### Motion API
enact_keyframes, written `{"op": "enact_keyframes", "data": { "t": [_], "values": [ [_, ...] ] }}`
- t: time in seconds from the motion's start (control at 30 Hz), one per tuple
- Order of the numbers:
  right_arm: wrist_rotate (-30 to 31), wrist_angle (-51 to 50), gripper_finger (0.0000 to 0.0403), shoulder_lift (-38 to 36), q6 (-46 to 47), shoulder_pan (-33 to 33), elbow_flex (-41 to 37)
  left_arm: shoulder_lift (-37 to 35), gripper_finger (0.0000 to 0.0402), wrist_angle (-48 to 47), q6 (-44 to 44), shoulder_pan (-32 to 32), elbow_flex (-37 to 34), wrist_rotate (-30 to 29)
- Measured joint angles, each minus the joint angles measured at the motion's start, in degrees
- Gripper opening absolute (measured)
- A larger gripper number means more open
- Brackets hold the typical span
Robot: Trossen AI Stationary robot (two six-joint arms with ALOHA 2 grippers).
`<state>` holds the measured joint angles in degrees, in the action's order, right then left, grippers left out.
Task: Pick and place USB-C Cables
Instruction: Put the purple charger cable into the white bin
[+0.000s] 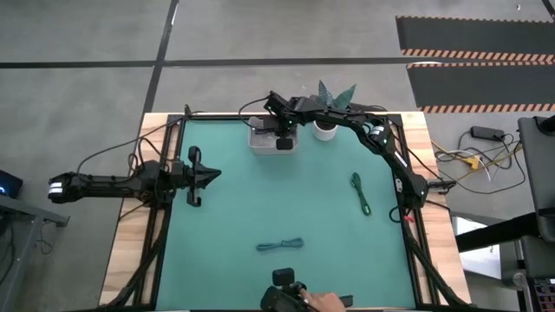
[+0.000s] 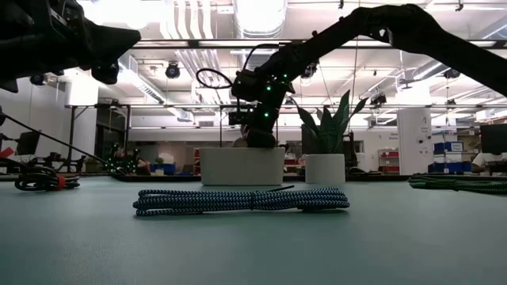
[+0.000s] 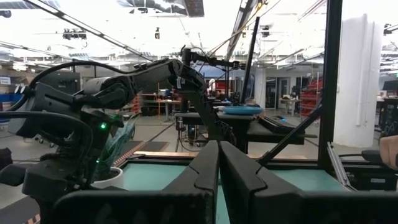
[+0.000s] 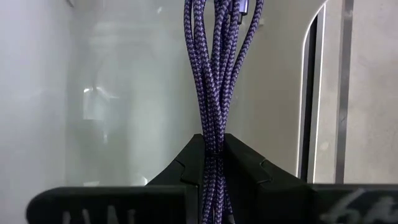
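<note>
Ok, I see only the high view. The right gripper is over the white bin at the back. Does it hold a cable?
Observer: Yes. Its wrist view shows the right gripper shut on the purple cable, a doubled bundle.
Operator: And the left gripper, does it carry something?
Observer: No. In its wrist view the left gripper is shut, with nothing in it.
Operator: Does the teal-blue cable lie flat?
Observer: In the low view the teal-blue cable lies flat on the mat, a tidy bundle, in front of the white bin.
</note>
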<state>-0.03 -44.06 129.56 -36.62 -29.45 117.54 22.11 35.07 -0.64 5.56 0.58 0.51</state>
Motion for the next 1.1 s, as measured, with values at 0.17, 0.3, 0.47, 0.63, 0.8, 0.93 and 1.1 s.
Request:
{"op": "enact_keyframes", "data": {
  "t": [0.17, 0.3, 0.47, 0.63, 0.8, 0.93, 1.1],
  "values": [
    [0.0, 0.4, 0.0034, 0.0, 0.1, 0.0, 0.0, 0.0, 0.0000, 0.0, 0.0, 0.0, 0.0, 0.0],
    [0.0, 0.7, 0.0034, 0.0, 0.2, 0.0, 0.0, 0.0, 0.0000, 0.0, 0.0, 0.0, 0.0, 0.0],
    [0.0, 0.9, 0.0034, 0.0, 0.2, 0.0, -0.1, 0.0, 0.0000, 0.0, -0.2, 0.0, 0.0, 0.0],
    [0.0, 1.2, 0.0034, 0.0, 0.5, 0.0, -0.3, 0.0, 0.0000, 0.0, -0.2, 0.0, 0.0, 0.0],
    [0.0, 1.2, 0.0034, 0.0, 0.7, 0.0, -0.4, 0.0, 0.0000, 0.0, -0.2, 0.0, 0.0, 0.0],
    [-0.1, 1.2, 0.0034, 0.0, 0.7, 0.0, -0.5, 0.0, 0.0000, 0.0, -0.2, 0.0, 0.0, 0.0],
    [-0.4, 1.3, 0.0034, 0.0, 1.1, 0.0, -0.9, 0.0, 0.0000, 0.0, -0.2, 0.0, 0.0, 0.0]
  ]
}}
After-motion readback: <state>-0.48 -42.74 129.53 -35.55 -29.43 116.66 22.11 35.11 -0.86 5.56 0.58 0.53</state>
